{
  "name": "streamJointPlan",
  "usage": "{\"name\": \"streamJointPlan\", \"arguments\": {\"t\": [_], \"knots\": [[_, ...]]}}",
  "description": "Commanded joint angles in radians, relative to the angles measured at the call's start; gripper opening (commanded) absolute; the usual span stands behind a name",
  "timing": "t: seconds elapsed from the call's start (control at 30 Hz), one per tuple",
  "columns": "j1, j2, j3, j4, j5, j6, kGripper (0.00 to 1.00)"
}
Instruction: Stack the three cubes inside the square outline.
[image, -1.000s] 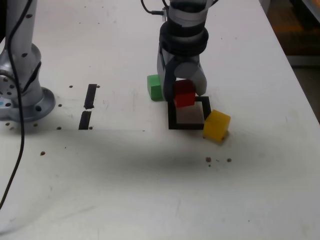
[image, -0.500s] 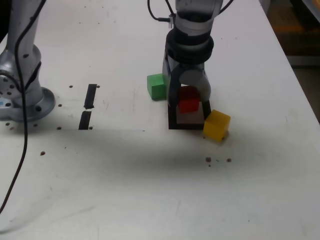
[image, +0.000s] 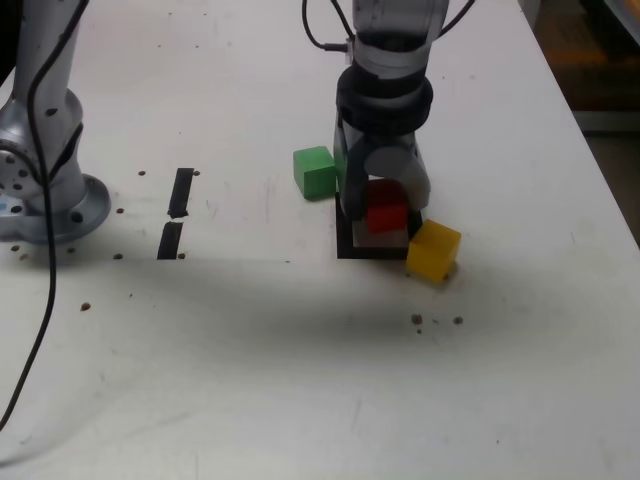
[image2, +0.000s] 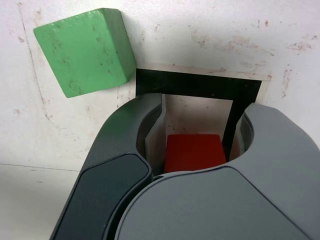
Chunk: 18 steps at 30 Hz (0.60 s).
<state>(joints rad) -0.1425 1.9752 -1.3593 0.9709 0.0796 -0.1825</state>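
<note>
the pincer (image: 386, 212) is pinching the red cube (image: 386, 213) between its two jaws and hangs point-down over the square outline (image: 346, 238). in the wrist view the red cube (image2: 194, 152) sits squarely over the white inside of the outline (image2: 198, 83), which looks like the reason for this pose: the first block of the stack has to land inside the tape frame, so it is carried straight down onto it. whether the cube already touches the worktop (image: 300, 350) cannot be told.

the green cube (image: 315, 172) lies just beside the outline's far corner on the exterior view's left, apart from the pincer. the yellow cube (image: 433, 250) stands at the outline's near corner on the exterior view's right, touching or overlapping the tape. my guess is that it could be nudged when the jaws spread, since they flank the frame closely. two short tape strips (image: 176, 212) lie well away from the outline on the exterior view's left, beside a grey arm base (image: 45, 180).
</note>
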Motion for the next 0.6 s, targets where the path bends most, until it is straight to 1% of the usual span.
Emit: {"name": "streamJointPlan", "arguments": {"t": [0.0, 0.4, 0.57], "knots": [[-0.003, -0.001, 0.004, -0.005, -0.002, 0.002, 0.24], [-0.005, -0.001, 0.023, -0.010, -0.019, 0.002, 0.28], [-0.008, 0.000, 0.028, -0.010, -0.027, 0.002, 0.34]]}}
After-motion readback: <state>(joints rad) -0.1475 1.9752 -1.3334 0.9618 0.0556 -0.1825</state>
